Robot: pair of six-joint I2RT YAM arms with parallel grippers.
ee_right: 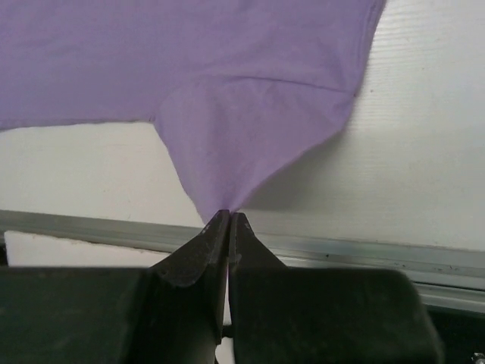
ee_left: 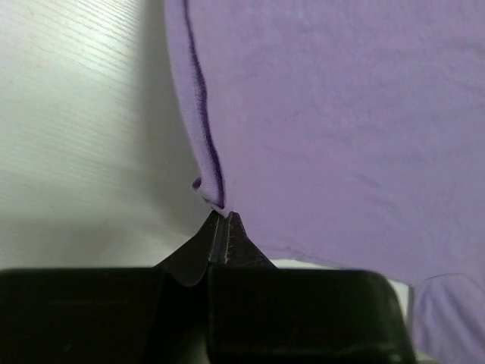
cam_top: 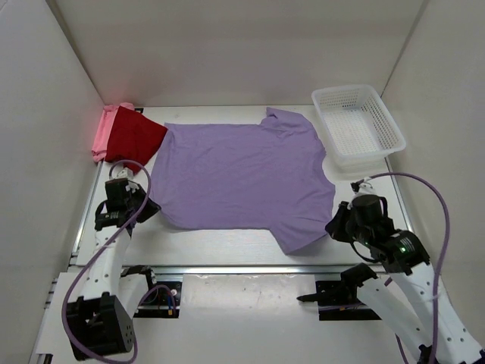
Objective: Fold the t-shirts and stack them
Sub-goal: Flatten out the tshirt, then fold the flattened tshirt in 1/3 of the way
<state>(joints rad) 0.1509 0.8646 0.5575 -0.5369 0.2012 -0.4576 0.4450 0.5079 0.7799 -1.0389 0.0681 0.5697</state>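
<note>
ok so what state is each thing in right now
purple shirt: spread out flat
red shirt: folded, on pink shirt
pink shirt: folded, under red shirt
basket: upright, nothing in it
left gripper: shut on purple shirt's hem corner
right gripper: shut on purple shirt's sleeve

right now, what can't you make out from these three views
Pink shirt, top view: mostly under the dark red shirt; its fold is hidden.
Left gripper and right gripper, top view: fingertips hidden by their own wrists.
Lavender shirt, wrist views: cut off by the frame edges; how much cloth sits between the shut fingers is hidden.
</note>
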